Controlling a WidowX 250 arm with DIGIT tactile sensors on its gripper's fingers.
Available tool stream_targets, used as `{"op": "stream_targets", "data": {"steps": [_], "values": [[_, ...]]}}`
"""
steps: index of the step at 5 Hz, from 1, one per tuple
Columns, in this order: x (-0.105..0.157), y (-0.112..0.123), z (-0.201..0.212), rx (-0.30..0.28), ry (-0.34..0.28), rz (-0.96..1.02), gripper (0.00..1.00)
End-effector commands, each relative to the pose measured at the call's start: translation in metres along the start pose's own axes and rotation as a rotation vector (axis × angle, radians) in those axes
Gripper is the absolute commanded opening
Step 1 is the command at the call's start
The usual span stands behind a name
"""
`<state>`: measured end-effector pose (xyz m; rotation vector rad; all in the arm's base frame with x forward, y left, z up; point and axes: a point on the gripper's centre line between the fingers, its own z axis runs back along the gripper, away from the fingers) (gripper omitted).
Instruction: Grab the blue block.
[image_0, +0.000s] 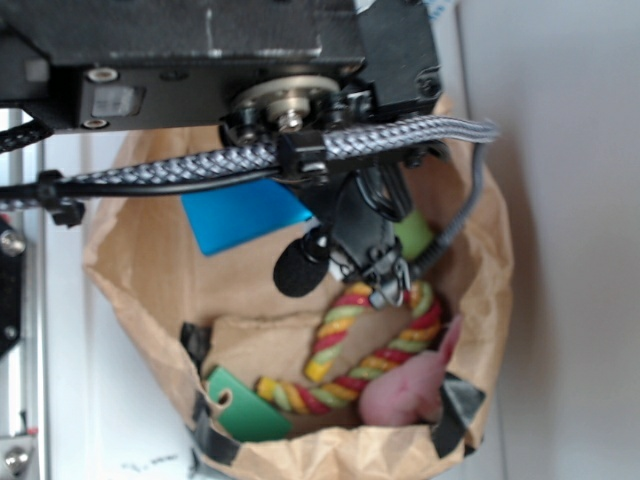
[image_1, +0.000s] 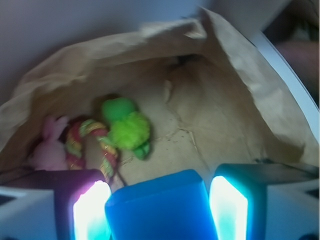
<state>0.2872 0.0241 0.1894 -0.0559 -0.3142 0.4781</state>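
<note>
Basically, gripper (image_1: 159, 210) sits down inside the paper bag (image_1: 235, 125), jaws spread and straddling the blue block (image_1: 160, 207), which fills the gap, already held in the pinch. Rope toy (image_1: 92, 145) and fuzzy green toy (image_1: 127, 131) lie clear behind.

We reach down with our arm (image_0: 200, 60), our gripper (image_1: 160, 210) spread apart, one finger (image_1: 90, 210) on each side.
</note>
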Motion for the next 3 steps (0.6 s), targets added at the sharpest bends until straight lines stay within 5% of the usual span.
{"op": "stream_targets", "data": {"steps": [1,3], "values": [[0.0051,0.0229,0.0383,-0.055,-0.176,-0.134,0.0],[0.002,0.0141,0.035,-0.049,-0.2,-0.076,0.0]]}}
